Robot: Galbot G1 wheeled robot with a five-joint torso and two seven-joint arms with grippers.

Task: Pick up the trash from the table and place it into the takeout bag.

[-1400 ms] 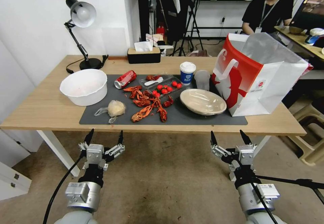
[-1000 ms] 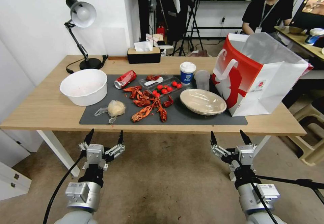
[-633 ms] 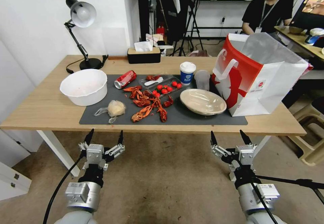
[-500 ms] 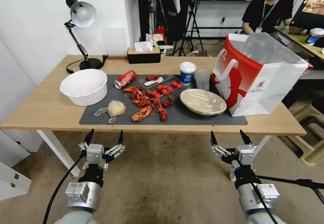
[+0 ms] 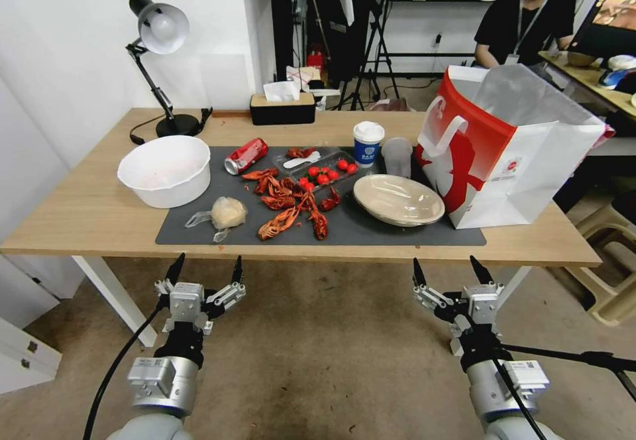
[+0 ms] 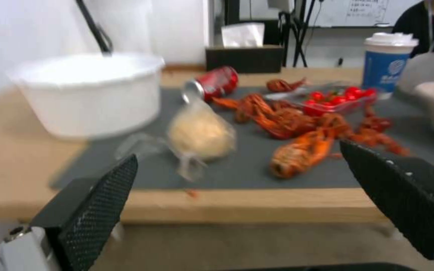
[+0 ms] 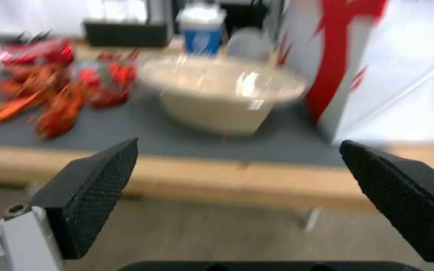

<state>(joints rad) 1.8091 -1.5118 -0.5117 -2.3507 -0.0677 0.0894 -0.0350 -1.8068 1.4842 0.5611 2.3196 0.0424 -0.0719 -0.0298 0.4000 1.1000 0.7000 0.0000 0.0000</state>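
Bench (image 5: 79, 218): long light-wood top on white legs, dark grey mat (image 5: 371, 231) laid across its middle. Takeout bag (image 5: 530, 162): red and white, upright, mouth open, at the right end of the bench, its near corner on the mat's right edge. White bowl (image 5: 165, 169): upright at the mat's left end, partly off the mat. Beige oval dish (image 5: 399, 200): on the mat, just left of the bag; in the right wrist view (image 7: 222, 90) it is blurred, so whether anything lies in it cannot be told. Blue paper cup (image 5: 368, 143) with white lid and clear plastic cup (image 5: 397, 156): both upright, side by side behind the dish, the clear cup nearer the bag. Red soda can (image 5: 246, 156): on its side at the mat's far edge, right of the white bowl. Crayfish shells (image 5: 291, 205): scattered mid-mat, near a clear tray of cherry tomatoes (image 5: 323, 173). Small clear bag with pale lump (image 5: 225, 213): near the mat's front edge, left of the shells and apart from them. Left gripper (image 5: 204, 269): below and in front of the bench edge, fingers (image 6: 101, 195) spread wide, holding nothing. Right gripper (image 5: 449, 270): same height on the right, fingers (image 7: 96, 184) spread wide, holding nothing.
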